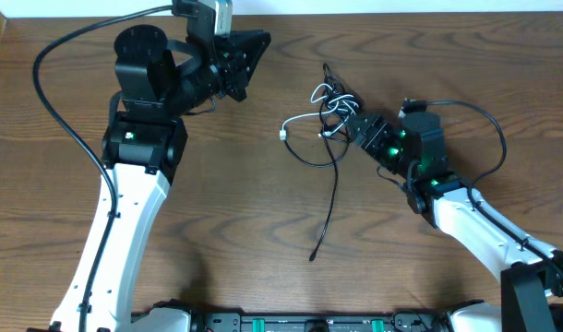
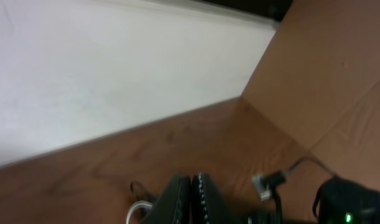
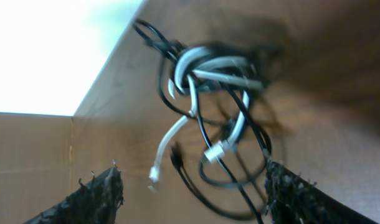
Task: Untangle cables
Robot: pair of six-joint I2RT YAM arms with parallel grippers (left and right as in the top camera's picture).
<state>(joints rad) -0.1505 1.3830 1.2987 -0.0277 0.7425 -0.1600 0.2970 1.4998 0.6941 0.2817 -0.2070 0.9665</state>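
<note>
My right gripper (image 3: 193, 177) has its two fingers (image 3: 96, 199) spread wide apart, clamped on nothing. Their black pads look rough and ragged along the edges. Just ahead of the fingertips, centred on the gap between them, lies the knot of cables (image 3: 209, 93). It is made of thin, round, glossy cords looped over one another into a loose ball. A white cable (image 3: 205, 65) winds through the knot several times. One end drops toward me and finishes in a small pale plug (image 3: 155, 174) close to one fingertip. The black cables (image 3: 159, 37) make narrow loops on the far side of the knot and wider curves on the near side. This close view is slightly blurred, so I cannot follow each crossing.

The overhead view adds what my wrist camera cuts off. One long black cord (image 1: 329, 198) leaves the knot and trails well off to the side of my right gripper in an almost straight line. Its small dark end lies alone on the table (image 1: 217, 203), a brown surface with wavy wood grain. A white strand also arcs out beyond the knot, away from the gripper.

My left gripper (image 2: 191, 190) has its smooth black fingers pressed together with nothing between them. From overhead it sits well apart from the knot. Its own camera shows mostly a plain white wall (image 2: 84, 62) and a flat brown board (image 2: 327, 74). There is also a blurred pale loop beside the fingers that I cannot make out
</note>
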